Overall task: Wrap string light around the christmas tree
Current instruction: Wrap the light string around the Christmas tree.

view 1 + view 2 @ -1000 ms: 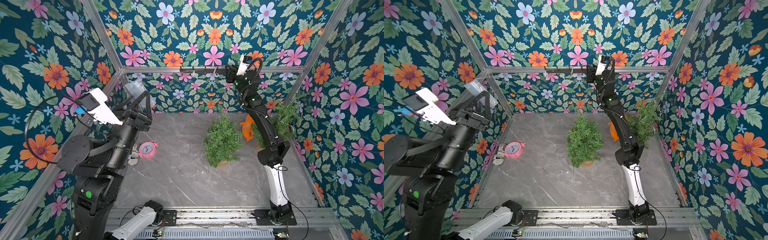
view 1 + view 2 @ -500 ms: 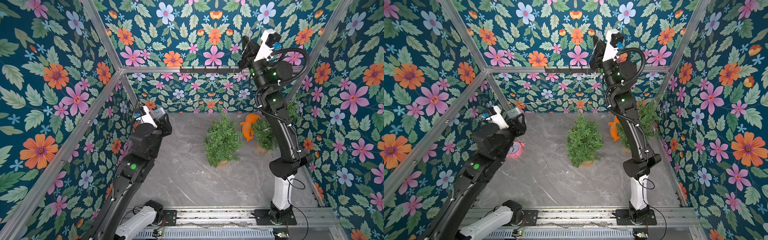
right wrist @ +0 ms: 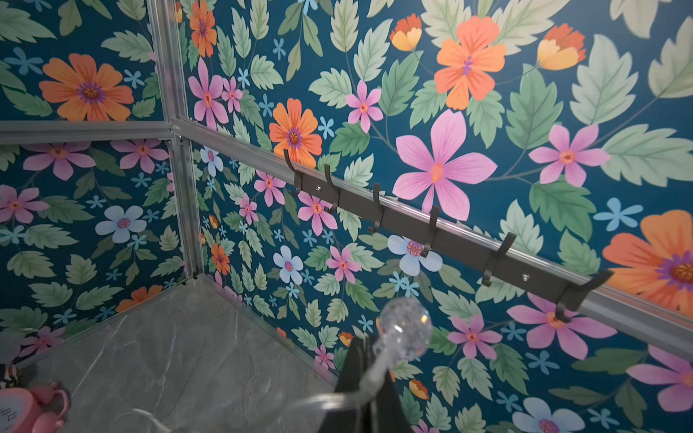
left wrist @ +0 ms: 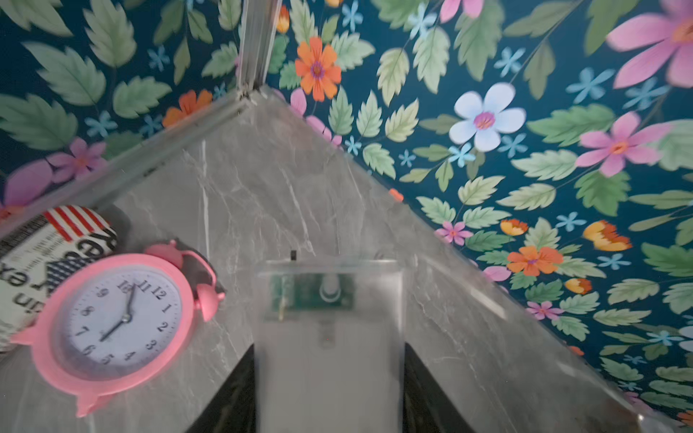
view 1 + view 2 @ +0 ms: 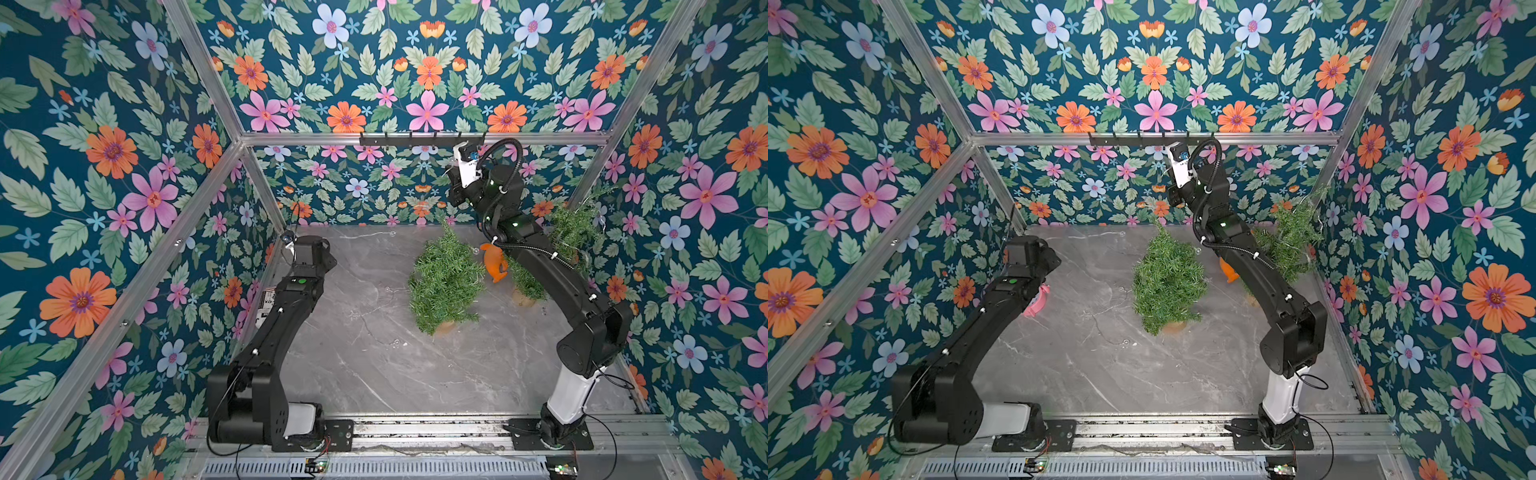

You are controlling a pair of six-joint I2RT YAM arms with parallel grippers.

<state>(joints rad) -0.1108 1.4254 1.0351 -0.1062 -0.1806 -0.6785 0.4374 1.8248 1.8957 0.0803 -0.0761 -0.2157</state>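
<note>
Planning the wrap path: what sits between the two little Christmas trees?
An orange toy lies between the centre Christmas tree and the right-wall tree, under the right arm; both top views show it.

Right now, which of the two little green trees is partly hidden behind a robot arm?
The tree against the right wall: the right arm crosses in front of it. The other tree stands unobstructed mid-table.

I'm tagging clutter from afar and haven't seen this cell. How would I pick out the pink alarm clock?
Start at the grey marble table and go to its edge by the left wall, where the left arm reaches over it. There the alarm clock sits beside a lettered, red-striped can. Unlike the can, it is pink and round, with a white dial and two bells.
</note>
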